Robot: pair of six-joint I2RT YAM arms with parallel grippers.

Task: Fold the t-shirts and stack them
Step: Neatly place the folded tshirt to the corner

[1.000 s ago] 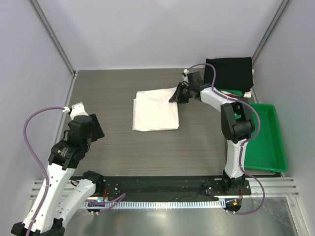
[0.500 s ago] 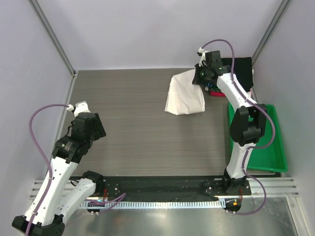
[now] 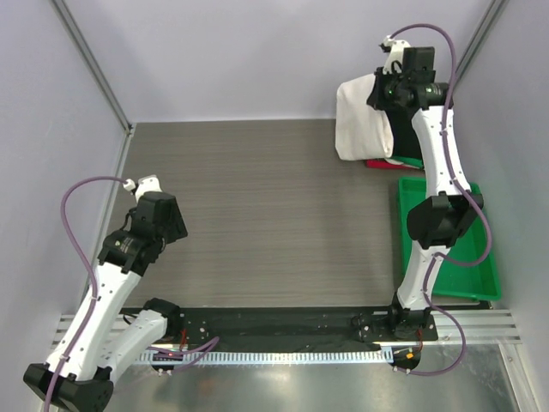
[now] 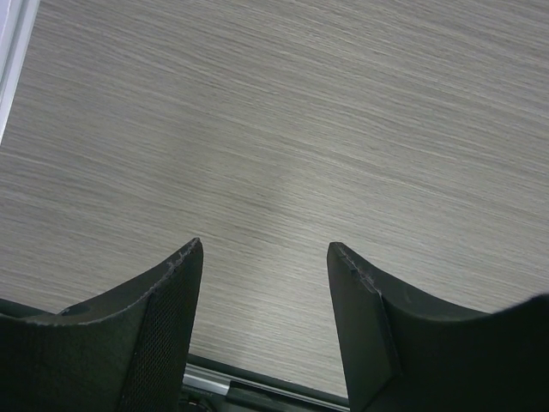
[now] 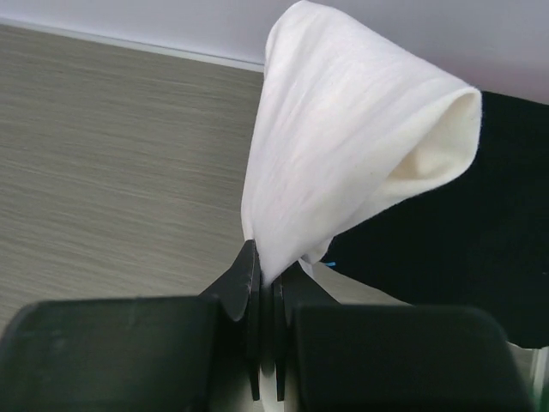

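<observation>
Pinching one edge of the folded white t-shirt [image 5: 343,146], the right hand [image 5: 266,287] was clamped tight on the cloth, so the tee hung as a loose bundle clear of the worktop [image 3: 257,197]. That height looked meant to carry it over the black t-shirt [image 5: 480,232] topping the pile [image 3: 383,163] in the far right corner, beside the green tray [image 3: 480,257]. The tee draped just beyond the fingertips [image 5: 249,268], partly in front of the pile. The left hand [image 4: 264,251] hovered apart and empty over the worktop, well away.
</observation>
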